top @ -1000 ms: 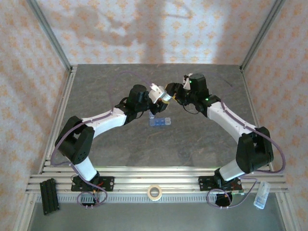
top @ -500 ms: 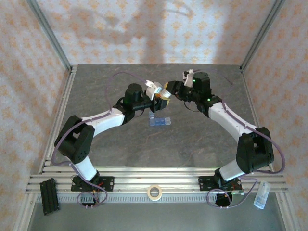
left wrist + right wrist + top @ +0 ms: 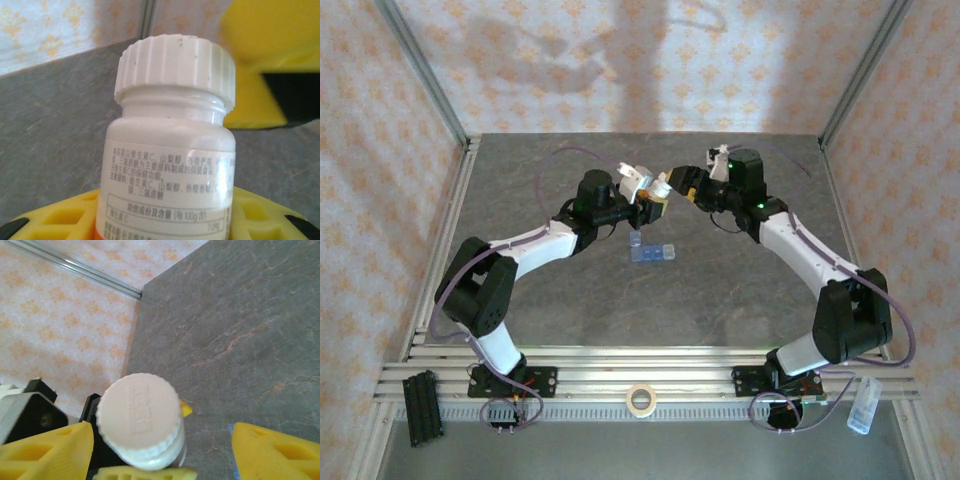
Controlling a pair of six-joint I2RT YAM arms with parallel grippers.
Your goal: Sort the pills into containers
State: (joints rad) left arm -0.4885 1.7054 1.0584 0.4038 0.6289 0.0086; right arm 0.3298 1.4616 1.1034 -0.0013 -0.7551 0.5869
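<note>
Status: early stage, with no sorting visible so far.

1. The left tool (image 3: 640,188) is pinching the white bottle (image 3: 170,165) by its lower body. In the left wrist view the bottle sits upright between the yellow fingers (image 3: 65,215). I hold it raised above the desk (image 3: 740,290), towards the far middle.

2. The ribbed cap (image 3: 139,412) is still seated on the bottle. I judge that the pills are inside. None can be seen loose on the desk or in either tool.

3. The right tool (image 3: 680,186) faces the cap end of the bottle. Its fingers (image 3: 45,450) are spread, one on each side of the cap, with a clear gap on one side only. It grips nothing at this moment.

4. The containers (image 3: 654,253) lie flat on the desk as a blue strip, near the raised bottle and on the side closer to the arm bases. Neither tool touches them. At this size I cannot tell whether the compartments are open or whether any holds a pill.

Remaining, by my judgement:
- Close the right tool on the cap and unscrew it.
- Tip out the pills.
- Distribute them among the compartments.
</note>
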